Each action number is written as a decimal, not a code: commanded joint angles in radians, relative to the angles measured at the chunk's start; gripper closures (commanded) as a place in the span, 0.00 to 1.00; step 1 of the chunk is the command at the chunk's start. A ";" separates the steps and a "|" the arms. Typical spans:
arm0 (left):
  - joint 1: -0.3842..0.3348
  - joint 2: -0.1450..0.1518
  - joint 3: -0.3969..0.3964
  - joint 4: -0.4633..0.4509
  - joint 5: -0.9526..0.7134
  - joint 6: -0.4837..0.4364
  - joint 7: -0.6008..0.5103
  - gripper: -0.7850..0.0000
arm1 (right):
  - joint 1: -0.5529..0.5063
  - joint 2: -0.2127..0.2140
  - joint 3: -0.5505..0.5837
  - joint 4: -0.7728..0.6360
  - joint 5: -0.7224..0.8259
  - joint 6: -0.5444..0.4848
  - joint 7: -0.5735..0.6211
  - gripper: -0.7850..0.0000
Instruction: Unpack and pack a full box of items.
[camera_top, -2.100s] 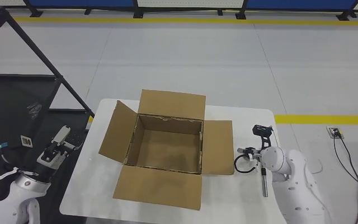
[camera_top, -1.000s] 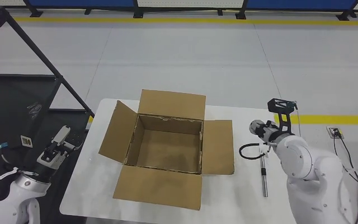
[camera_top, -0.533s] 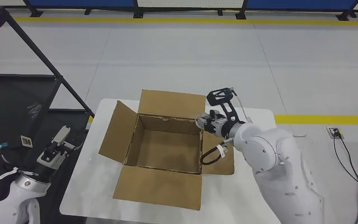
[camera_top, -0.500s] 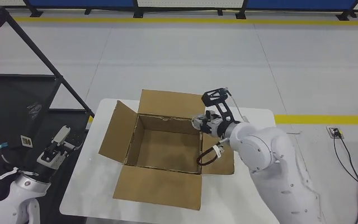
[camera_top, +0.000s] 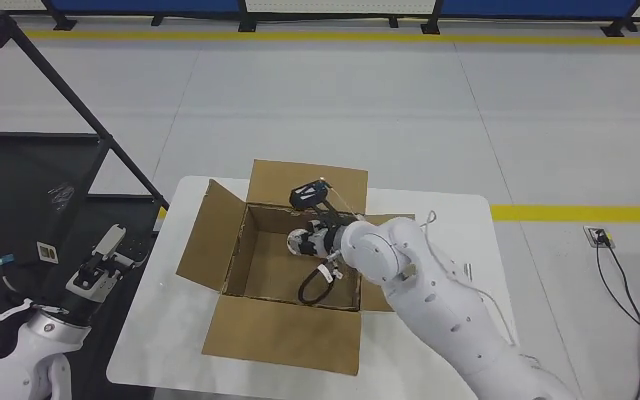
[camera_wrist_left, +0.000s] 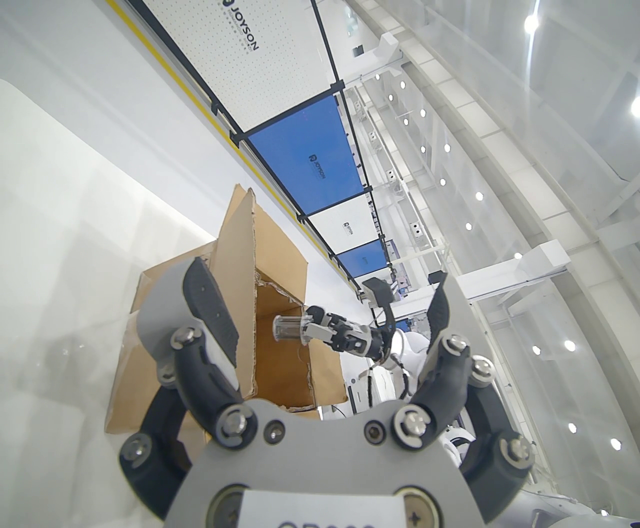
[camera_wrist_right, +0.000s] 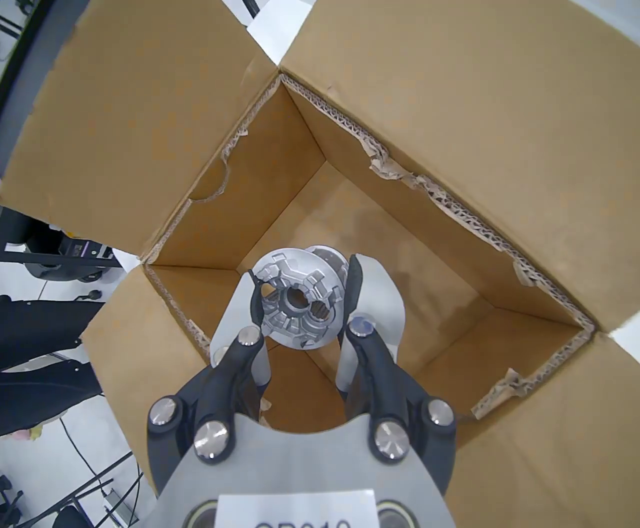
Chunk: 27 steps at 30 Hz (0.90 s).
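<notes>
R gripper: jaws pinch a silver metal hub from both sides, one finger on each side of its rim. The hub's toothed face w/ centre bore points back toward the wrist, the hub sticking out just past the fingertips. Hub is off the cardboard, apart from the walls, hanging over the open box w/ the box floor showing beyond it. In the top view the R gripper and hub sit over the box interior, nearer the far wall than the near one. From the L wrist view the hub is about level w/ the box rim. All 4 box flaps are folded outward; the box stands mid-table.

L gripper: jaws spread wide, nothing btwn them. It hangs off the table's L edge, well apart from the box, pointing toward it.
</notes>
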 joint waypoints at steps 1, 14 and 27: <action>0.000 0.000 0.000 0.000 0.000 0.000 0.000 0.00 | 0.028 -0.018 -0.037 0.078 0.020 0.004 -0.020 1.00; 0.000 0.000 0.000 0.000 0.000 0.000 0.000 0.00 | 0.171 -0.152 -0.204 0.544 0.106 -0.021 -0.133 1.00; 0.000 0.000 0.000 0.000 0.000 0.000 0.000 0.00 | 0.230 -0.238 -0.241 0.785 0.137 -0.062 -0.178 0.53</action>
